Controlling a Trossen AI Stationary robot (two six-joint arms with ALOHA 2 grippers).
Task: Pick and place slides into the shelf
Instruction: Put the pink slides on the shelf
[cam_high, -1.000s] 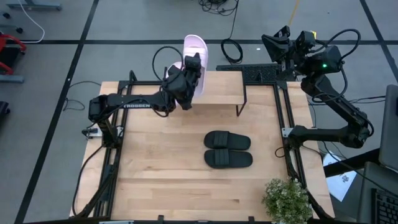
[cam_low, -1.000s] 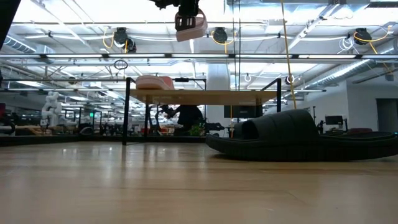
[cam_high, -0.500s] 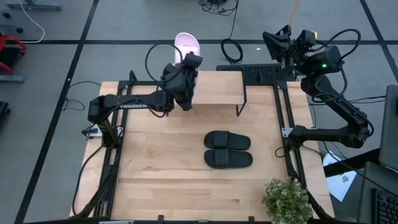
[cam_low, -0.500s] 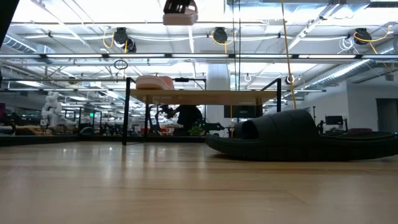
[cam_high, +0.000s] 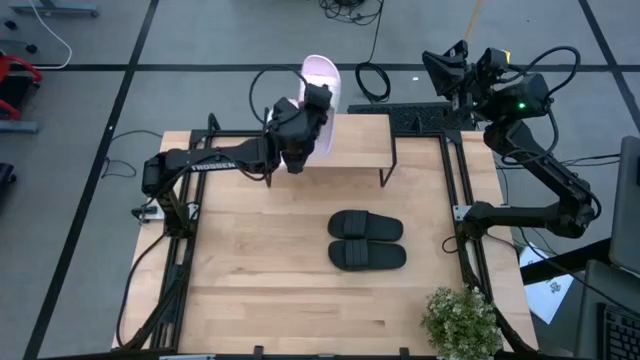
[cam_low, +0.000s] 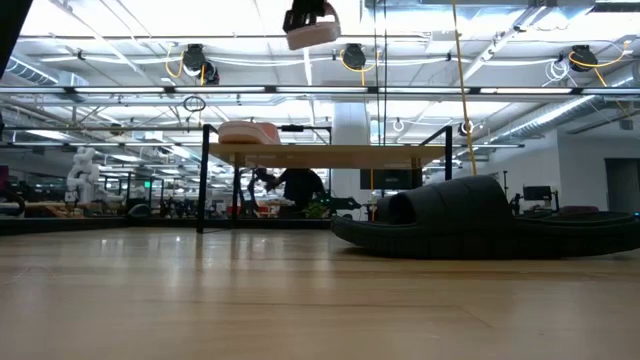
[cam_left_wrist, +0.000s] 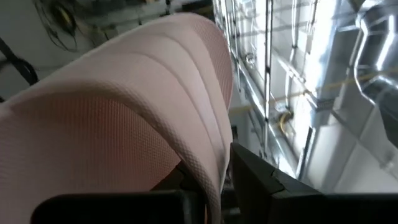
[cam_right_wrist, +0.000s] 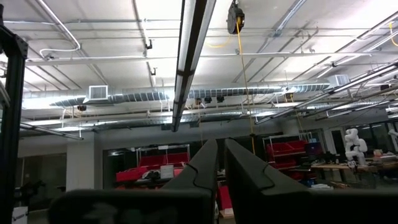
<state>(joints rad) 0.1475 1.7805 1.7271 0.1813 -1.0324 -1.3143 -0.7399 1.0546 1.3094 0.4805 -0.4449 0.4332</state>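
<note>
On the shelf (cam_low: 330, 155), 1 pink slide (cam_low: 250, 132) already rested at its left end. The left gripper (cam_high: 308, 105), clamped on the 2nd pink slide (cam_high: 325, 78), hung above the shelf. 2 black slides (cam_high: 366, 240) waited on the table (cam_high: 260, 290) in front. The right gripper (cam_right_wrist: 217, 163), fingers closed and empty, idled beyond the shelf's right end.

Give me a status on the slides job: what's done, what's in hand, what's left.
Done: one pink slide already lies on the shelf. In hand: the left gripper holds the second pink slide high above the shelf, not yet set down. Left: the two black slides lie side by side on the table, untouched. The right gripper waits raised at the far right corner, shut and empty.
</note>
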